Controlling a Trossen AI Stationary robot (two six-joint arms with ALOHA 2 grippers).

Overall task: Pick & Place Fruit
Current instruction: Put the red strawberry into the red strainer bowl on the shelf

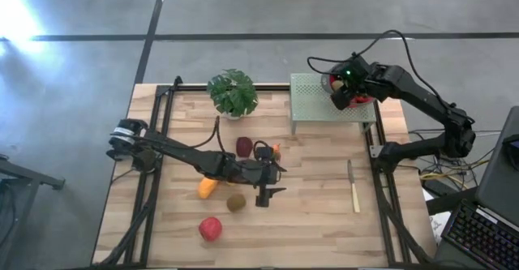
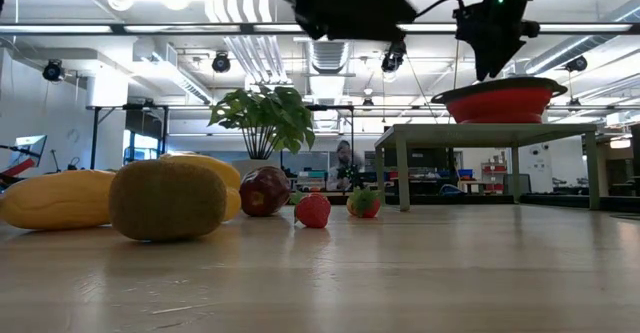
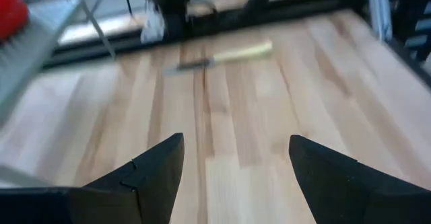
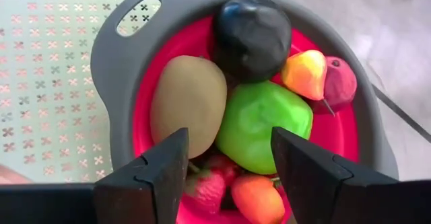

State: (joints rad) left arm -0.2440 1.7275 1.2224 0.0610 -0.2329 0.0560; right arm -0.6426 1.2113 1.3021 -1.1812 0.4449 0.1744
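Several toy fruits lie on the wooden table: a maroon one [image 1: 244, 146], a small orange one [image 1: 276, 149], a yellow-orange one [image 1: 208, 187], a brown one [image 1: 236, 203] and a red one [image 1: 210, 228]. My left gripper [image 1: 272, 192] hovers open right of the brown fruit, with only bare table between its fingers [image 3: 158, 163]. A red bowl with a grey rim [image 4: 108, 62] stands on a green perforated stand [image 1: 312, 100] at the far right. It holds a brown fruit [image 4: 188, 103], a green one [image 4: 262, 123], a dark one [image 4: 252, 35] and others. My right gripper [image 4: 230, 136] hangs open above them.
A leafy potted plant [image 1: 233, 92] stands at the far edge, left of the stand. A knife with a pale handle [image 1: 353, 187] lies on the table's right part. Black frame rails [image 1: 154, 140] run along both sides. Bare wood lies between my left gripper and the knife.
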